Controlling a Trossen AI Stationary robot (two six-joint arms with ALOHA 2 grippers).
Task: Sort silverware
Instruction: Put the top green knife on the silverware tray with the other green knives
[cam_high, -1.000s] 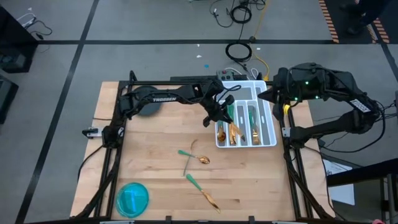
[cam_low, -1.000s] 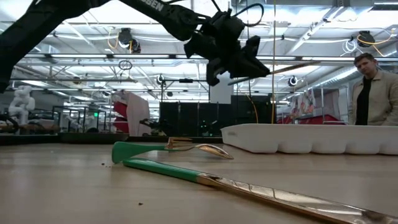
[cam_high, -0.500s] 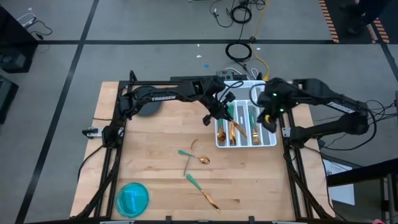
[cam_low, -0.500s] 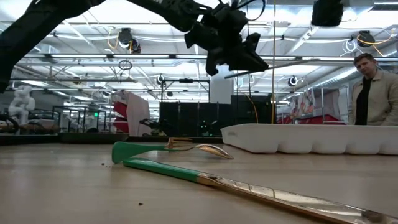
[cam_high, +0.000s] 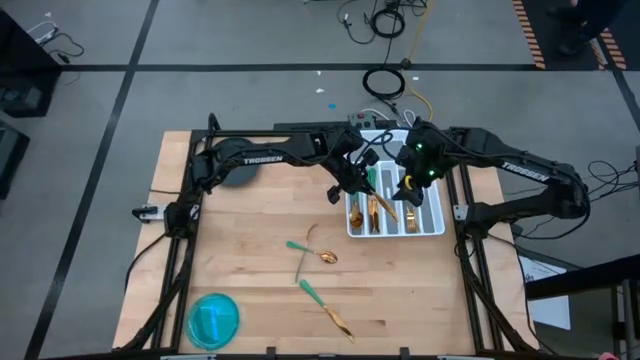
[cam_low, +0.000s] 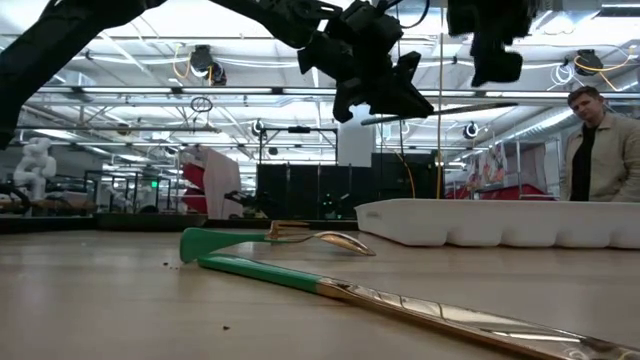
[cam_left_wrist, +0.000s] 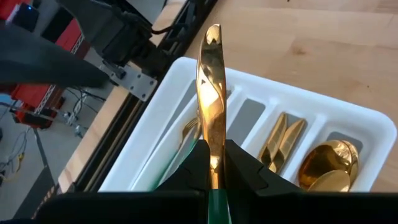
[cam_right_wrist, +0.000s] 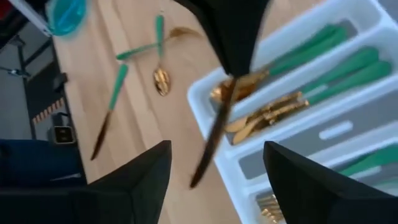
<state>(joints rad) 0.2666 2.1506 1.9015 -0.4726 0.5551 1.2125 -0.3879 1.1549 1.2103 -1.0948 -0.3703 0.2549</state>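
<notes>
Left pincer (cam_high: 352, 180) clamping a gold-bladed, teal-handled knife (cam_left_wrist: 211, 106) above the white tray (cam_high: 436, 226). Right pincer (cam_right_wrist: 214, 165) hovering over the tray too, fingers spread apart. Spoon (cam_high: 325, 256), fork (cam_high: 300, 262) and second knife (cam_high: 328, 311) lying loose on the surface (cam_high: 250, 240).

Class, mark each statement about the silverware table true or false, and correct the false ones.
1. The left gripper holds a knife above the tray. True.
2. The right gripper is shut on a fork. False: it is open and holds nothing.
3. Three pieces of silverware lie on the table outside the tray. True: a fork, a spoon and a knife.
4. The bowl sits inside the tray. False: it stands at the table's near left corner.
</notes>
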